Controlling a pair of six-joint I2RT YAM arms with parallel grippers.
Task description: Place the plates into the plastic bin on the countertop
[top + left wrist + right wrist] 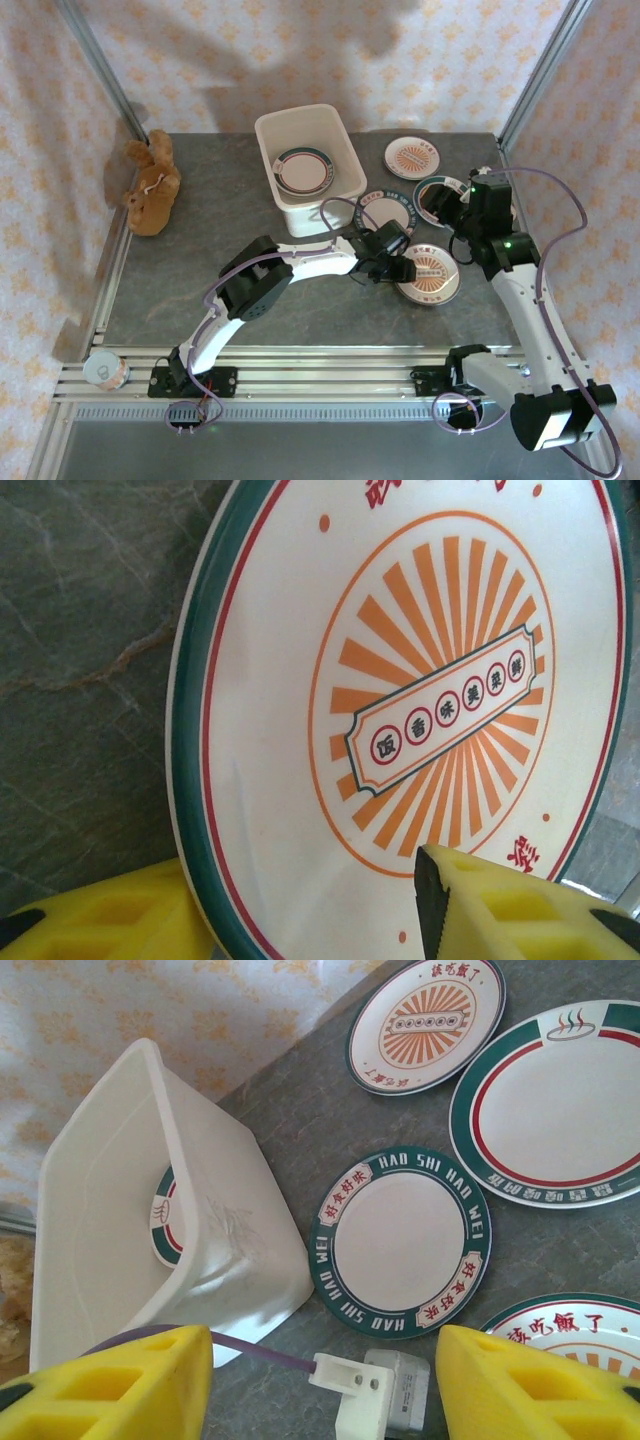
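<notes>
Container: the off-white rectangular plastic bin [300, 218] stands at the far middle of the dark grey mottled stone-look countertop [200, 270]. Inside it sits a round cream plate with teal and red rim bands [303, 170]. Cannot tell whether others lie under it. From the right wrist, the bin's near wall hides most of that plate.

Five plates lie out on the countertop, all right of the bin:
- cream plate with orange sunburst centre [413, 157], farthest back
- cream plate with broad teal band and red ring [440, 195], just in front of it
- cream plate with dark teal lettered rim [385, 210], just beside the bin's near right corner
- second sunburst plate with red lettering [440, 700], nearest the arms and well apart from the bin
- another plate, farthest right, mostly hidden by the right gripper in the top view

Left gripper [300, 870]: its yellow fingers [500, 910] straddle the rim of the second sunburst plate. One finger is over the plate's face. The other is beyond the edge, partly hidden behind the rim. Cannot tell whether they pinch the plate or only bracket it.

Right gripper [325, 1345]: its yellow fingers stand well apart and hold nothing. It hangs right of the plate with the lettered rim and faces the bin. A white cable plug [370, 1395] and a purple cable [255, 1355] show between its fingers.

A brown plush toy [150, 185] sits at the left of the countertop, apart from the bin
</notes>
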